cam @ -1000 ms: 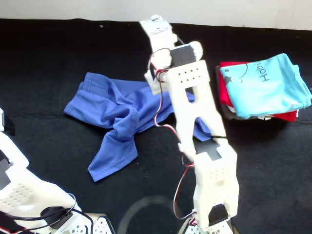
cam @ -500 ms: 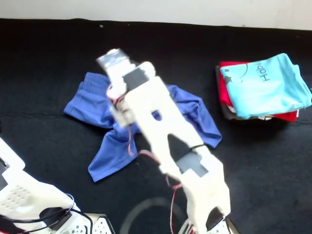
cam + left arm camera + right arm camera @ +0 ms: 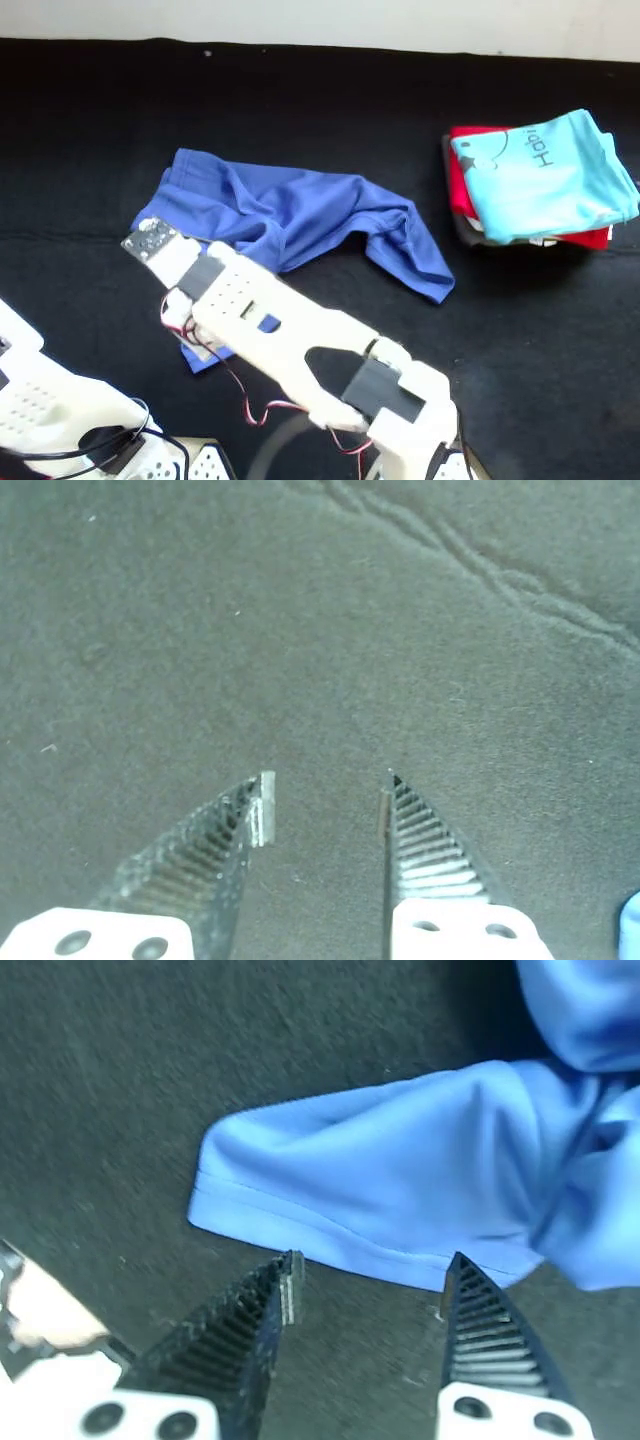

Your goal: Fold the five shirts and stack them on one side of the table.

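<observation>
**Inspector A:** State of the right claw?

**Inspector B:** The right gripper [image 3: 373, 1265] is found spread wide, with nothing held. A hemmed edge of the blue shirt [image 3: 400, 1200] is seen just beyond its tips, lying flat on the table [image 3: 120, 1070].

**A:** And the left?

**B:** The left gripper [image 3: 327, 780] is likewise spread, and nothing is pinched. It is held over bare black table cover.

**A:** Position of the shirt?

**B:** In the high view it is recorded unfolded and rumpled at the middle of the table. Its near-left corner is covered by the right arm [image 3: 290, 330]. The left arm [image 3: 40, 400] is noted at the near-left edge.

**A:** The stack?

**B:** A stack [image 3: 530, 215] is noted on the right side, apart from the blue shirt. A cyan shirt [image 3: 545, 175] is on top, with a red shirt [image 3: 462, 195] beneath. What lies under those cannot be made out.
</observation>
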`<state>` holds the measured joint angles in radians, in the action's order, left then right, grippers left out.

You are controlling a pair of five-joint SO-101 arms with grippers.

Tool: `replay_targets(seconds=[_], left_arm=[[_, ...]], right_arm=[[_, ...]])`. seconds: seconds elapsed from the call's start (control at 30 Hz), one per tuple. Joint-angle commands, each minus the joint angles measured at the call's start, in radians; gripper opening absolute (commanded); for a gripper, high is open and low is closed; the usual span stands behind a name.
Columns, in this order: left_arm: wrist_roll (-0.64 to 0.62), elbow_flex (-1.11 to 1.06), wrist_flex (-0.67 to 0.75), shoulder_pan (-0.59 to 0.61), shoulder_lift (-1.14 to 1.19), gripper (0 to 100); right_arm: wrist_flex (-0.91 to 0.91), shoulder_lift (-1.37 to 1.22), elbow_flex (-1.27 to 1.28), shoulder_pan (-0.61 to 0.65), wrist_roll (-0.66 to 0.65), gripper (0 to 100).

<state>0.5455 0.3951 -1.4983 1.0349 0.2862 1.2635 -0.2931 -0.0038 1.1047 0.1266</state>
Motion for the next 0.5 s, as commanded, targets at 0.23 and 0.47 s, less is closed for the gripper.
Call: replay_targets(seconds=[0.23,0.47], left_arm=[[0.006,0.033,0.0,0.081,-0.004,18],[0.008,0.039,0.0,0.15,-0.013,18]], right_arm=[[-0.085,0.067,0.013,0.156,0.035,22.1],[-0.099,-0.045,0.004,0.157,0.091,22.1]])
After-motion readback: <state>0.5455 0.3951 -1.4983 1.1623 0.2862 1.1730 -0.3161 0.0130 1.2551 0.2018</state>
